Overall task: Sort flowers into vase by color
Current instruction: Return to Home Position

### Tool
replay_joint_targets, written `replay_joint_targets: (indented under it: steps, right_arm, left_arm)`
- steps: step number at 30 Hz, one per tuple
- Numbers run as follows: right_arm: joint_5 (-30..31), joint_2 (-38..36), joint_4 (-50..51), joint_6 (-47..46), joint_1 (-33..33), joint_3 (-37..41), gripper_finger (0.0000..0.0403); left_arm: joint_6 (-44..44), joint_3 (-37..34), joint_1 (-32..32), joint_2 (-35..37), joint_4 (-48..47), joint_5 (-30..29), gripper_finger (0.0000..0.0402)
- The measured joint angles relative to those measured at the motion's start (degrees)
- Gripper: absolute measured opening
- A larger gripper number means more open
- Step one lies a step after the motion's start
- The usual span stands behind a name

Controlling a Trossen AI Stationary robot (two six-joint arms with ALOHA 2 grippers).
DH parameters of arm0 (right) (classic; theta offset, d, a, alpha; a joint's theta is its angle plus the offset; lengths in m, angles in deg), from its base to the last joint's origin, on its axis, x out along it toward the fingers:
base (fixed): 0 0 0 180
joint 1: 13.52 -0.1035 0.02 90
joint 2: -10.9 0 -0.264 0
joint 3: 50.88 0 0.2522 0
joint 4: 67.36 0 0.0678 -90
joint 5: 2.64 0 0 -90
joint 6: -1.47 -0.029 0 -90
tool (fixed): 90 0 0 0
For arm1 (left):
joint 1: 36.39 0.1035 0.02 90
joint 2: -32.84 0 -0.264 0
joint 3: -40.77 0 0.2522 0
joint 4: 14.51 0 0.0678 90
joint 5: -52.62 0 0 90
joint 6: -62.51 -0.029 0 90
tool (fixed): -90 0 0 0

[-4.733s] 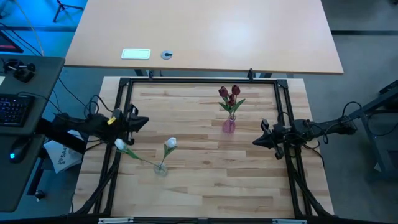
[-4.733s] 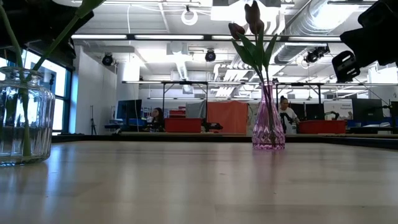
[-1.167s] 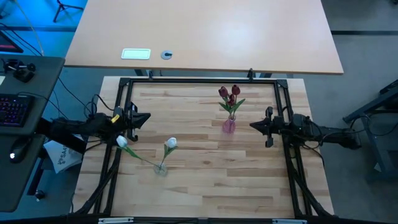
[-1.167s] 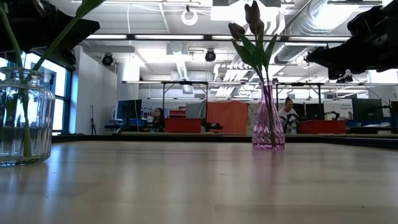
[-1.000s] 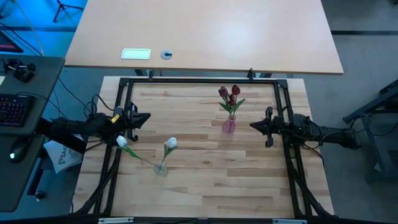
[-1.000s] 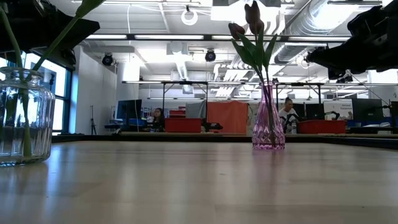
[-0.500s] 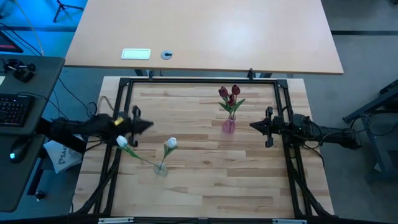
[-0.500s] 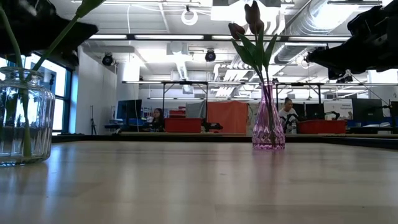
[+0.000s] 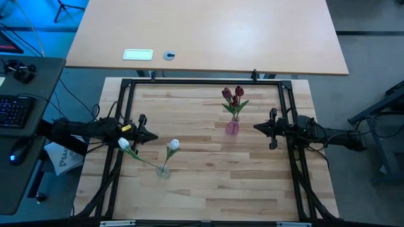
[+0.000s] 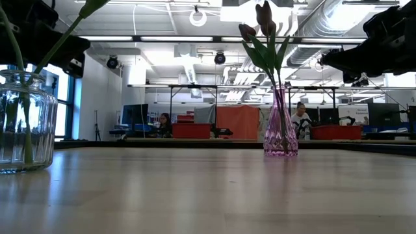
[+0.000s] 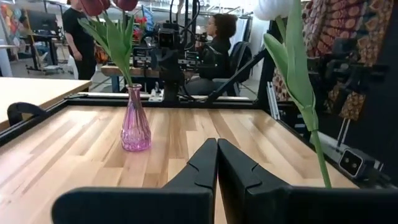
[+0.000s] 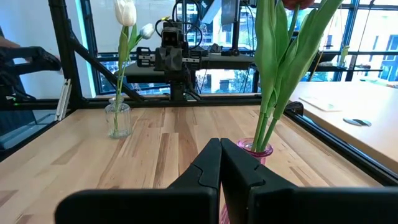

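Observation:
Two white tulips (image 9: 174, 145) stand with their stems in a clear glass vase (image 9: 163, 171) near the table's left near part, and both lean outward. Three dark red tulips (image 9: 232, 94) stand in a pink glass vase (image 9: 232, 128) right of centre. My left gripper (image 9: 153, 136) is shut and hovers just left of the white tulips, pointing right. In its wrist view (image 11: 217, 149) a white tulip's stem (image 11: 298, 81) rises close by. My right gripper (image 9: 255, 127) is shut and sits level just right of the pink vase (image 12: 252, 148).
A black frame (image 9: 202, 82) runs around the wooden table top. Bare wood lies between the two vases and along the near edge. Beyond the far edge stands a second table (image 9: 208, 38). People sit in the room behind (image 10: 162, 123).
My left gripper has moved toward the table's near edge and a little to the right, closer to the white tulips, and stayed shut. The vases and flowers have kept their places.

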Motion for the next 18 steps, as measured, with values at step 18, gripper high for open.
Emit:
replay_joint_targets:
  steps: [18]
  right_arm:
    - [-0.01, 0.0, 0.01, 0.0, 0.0, 0.0, 0.0]
  left_arm:
    - [1.79, 0.0, 0.02, -0.55, 0.11, -0.46, 0.0]
